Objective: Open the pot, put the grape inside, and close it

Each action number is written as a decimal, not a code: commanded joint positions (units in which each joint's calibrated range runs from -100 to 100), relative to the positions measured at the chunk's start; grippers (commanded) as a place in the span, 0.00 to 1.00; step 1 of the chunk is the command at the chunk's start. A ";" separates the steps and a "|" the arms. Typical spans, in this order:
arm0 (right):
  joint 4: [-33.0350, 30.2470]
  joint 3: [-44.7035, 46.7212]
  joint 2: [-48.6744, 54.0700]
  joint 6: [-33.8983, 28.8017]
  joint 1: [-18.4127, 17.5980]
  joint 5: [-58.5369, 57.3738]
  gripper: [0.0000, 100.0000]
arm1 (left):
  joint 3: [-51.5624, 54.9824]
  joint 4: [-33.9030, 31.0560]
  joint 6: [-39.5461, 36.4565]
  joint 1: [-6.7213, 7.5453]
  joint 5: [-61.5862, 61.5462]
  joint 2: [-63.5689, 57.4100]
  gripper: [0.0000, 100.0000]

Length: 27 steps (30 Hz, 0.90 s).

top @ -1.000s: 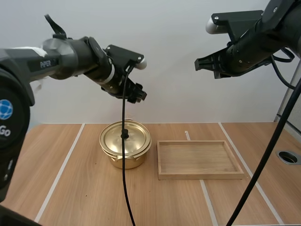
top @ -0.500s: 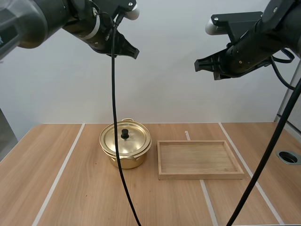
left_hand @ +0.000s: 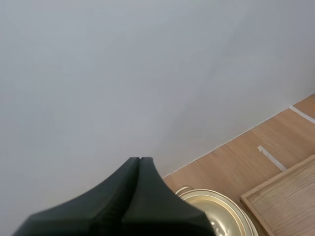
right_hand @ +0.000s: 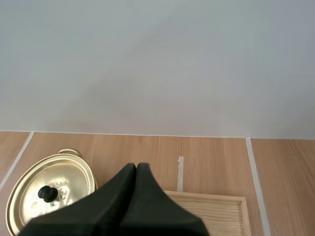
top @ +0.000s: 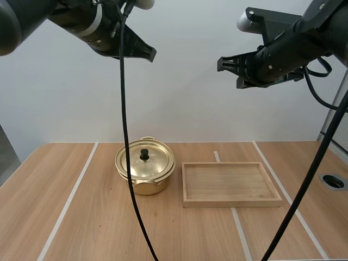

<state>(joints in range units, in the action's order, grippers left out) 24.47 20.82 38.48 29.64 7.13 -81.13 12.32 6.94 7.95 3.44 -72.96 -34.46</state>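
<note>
The left gripper [top: 151, 54] and right gripper [top: 221, 64] hang high, both pinched closed on nothing. Near the table's [top: 81, 217] back edge, the pot [top: 145, 187] looks stiff and slick. The lid's [top: 156, 163] black knob [top: 144, 154] seems the best hold.

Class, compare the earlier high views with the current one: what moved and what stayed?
The left claw rose from low over the pot to high above it, shut and holding nothing. The right claw edged slightly toward the left arm. Pot, lid and wooden tray stayed put.
</note>
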 commanded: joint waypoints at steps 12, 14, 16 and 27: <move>2.59 4.10 12.19 0.05 0.22 4.71 0.00 | 17.39 -9.61 -19.37 0.04 18.53 -19.30 0.00; 2.88 8.45 15.29 1.44 0.22 7.07 0.00 | 20.65 -9.61 -19.92 0.04 19.66 -22.17 0.00; 3.01 13.28 18.17 2.47 0.22 9.59 0.00 | 24.54 -9.72 -20.09 0.04 21.05 -25.33 0.00; 3.01 30.54 32.85 7.18 0.22 13.24 0.00 | 43.24 -14.98 -24.55 0.04 23.92 -43.08 0.00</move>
<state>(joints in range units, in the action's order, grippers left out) 27.33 49.45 68.75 35.62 7.13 -68.97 52.80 -7.02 -15.45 3.44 -50.92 -74.37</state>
